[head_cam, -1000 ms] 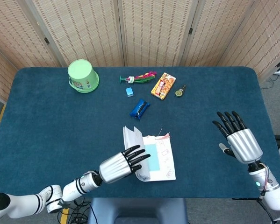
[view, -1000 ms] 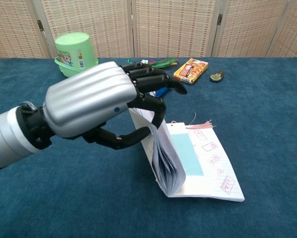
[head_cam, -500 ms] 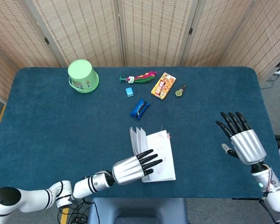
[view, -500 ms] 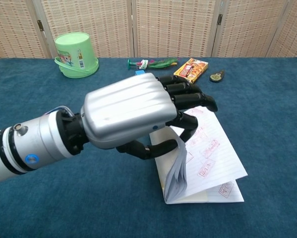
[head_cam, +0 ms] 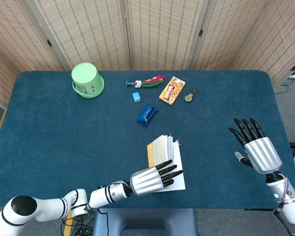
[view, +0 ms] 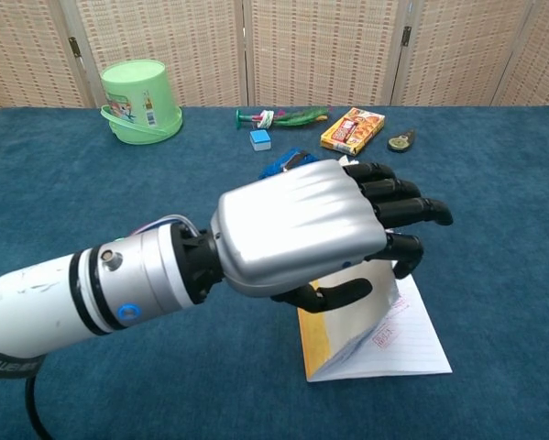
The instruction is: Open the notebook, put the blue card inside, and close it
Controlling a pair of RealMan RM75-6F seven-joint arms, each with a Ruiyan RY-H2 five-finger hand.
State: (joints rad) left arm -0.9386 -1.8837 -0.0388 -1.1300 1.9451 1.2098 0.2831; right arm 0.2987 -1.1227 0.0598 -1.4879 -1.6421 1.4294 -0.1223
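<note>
The notebook [head_cam: 168, 150] lies near the table's front edge, its tan cover [view: 327, 337] tipped over most of the way, with white pages [view: 411, 344] showing beneath. My left hand [head_cam: 153, 180] is moving above it, pushing the cover over, with fingers stretched out, and in the chest view the left hand [view: 301, 229] covers only the back part of the book, thumb against the cover. The blue card is hidden from both views. My right hand [head_cam: 255, 149] hovers off to the right, apart from the book, fingers spread and holding nothing.
At the back of the table stand a green cup [head_cam: 87, 79], a green and pink toy [head_cam: 146, 81], a small blue block [head_cam: 136, 97], an orange box [head_cam: 172, 90] and a small round object [head_cam: 189, 96]. A blue packet [head_cam: 147, 114] lies just behind the notebook.
My left hand has swung the pages and cover over to the right, hiding the blue card. The notebook has gone from open to nearly flat. The right hand barely moved.
</note>
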